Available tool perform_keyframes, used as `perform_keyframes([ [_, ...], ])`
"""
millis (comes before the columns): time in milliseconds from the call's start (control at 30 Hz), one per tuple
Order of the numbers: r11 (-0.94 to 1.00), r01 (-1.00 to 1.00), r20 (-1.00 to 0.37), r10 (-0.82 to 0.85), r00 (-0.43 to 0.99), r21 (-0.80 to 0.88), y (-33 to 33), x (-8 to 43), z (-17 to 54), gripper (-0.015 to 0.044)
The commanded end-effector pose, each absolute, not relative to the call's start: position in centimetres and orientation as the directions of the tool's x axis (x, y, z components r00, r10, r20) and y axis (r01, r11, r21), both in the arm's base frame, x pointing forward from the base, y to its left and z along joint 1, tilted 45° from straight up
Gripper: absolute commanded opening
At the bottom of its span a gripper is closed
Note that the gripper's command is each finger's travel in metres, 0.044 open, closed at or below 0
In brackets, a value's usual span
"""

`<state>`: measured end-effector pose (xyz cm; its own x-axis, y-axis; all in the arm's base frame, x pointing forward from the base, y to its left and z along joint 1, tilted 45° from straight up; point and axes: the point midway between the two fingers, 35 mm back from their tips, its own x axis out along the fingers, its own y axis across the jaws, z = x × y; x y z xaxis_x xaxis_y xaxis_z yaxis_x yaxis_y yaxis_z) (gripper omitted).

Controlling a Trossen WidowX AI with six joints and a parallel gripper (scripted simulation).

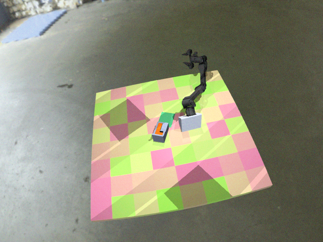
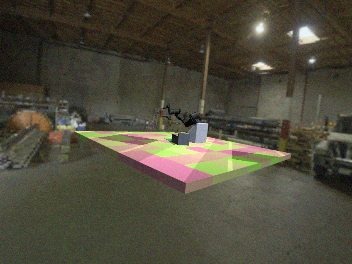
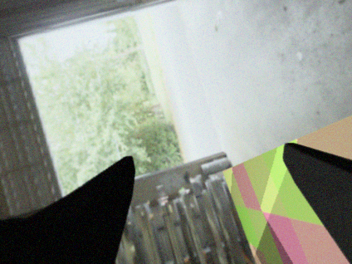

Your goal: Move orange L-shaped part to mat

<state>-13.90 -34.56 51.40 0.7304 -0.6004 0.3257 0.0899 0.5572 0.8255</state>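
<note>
The orange L-shaped part (image 1: 159, 129) lies flush in the pocket of the grey tray (image 1: 159, 138) (image 2: 182, 139) on the checkered table. The green mat (image 1: 167, 117) lies right behind the tray, to the left of the arm's base. My gripper (image 1: 187, 58) (image 2: 164, 112) (image 3: 207, 157) is open and empty. It is raised high above the table, well above and behind the tray, pointing sideways. In the wrist view I see only my two dark fingertips, a corner of the table and the background; the tray and part are out of that view.
The arm stands on a grey block (image 1: 190, 122) (image 2: 199, 133) just right of the mat. The pink and green checkered table (image 1: 146, 166) (image 2: 176, 165) spreads around it, its edges dropping off to the floor.
</note>
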Motion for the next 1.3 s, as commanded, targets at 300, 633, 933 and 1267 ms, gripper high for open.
perform_keyframes([
  [300,0.749,0.131,0.394,-0.479,0.785,0.65,-27.3,-8.2,56.9,0.018],
  [633,0.824,0.099,0.41,-0.377,0.831,0.558,-21.3,-3.3,59.5,0.018],
  [933,0.88,0.068,0.393,-0.278,0.877,0.47,-15.3,1.9,61.0,0.018],
  [1267,0.935,0.09,0.27,-0.19,0.944,0.342,-7.0,9.7,60.2,0.018],
])
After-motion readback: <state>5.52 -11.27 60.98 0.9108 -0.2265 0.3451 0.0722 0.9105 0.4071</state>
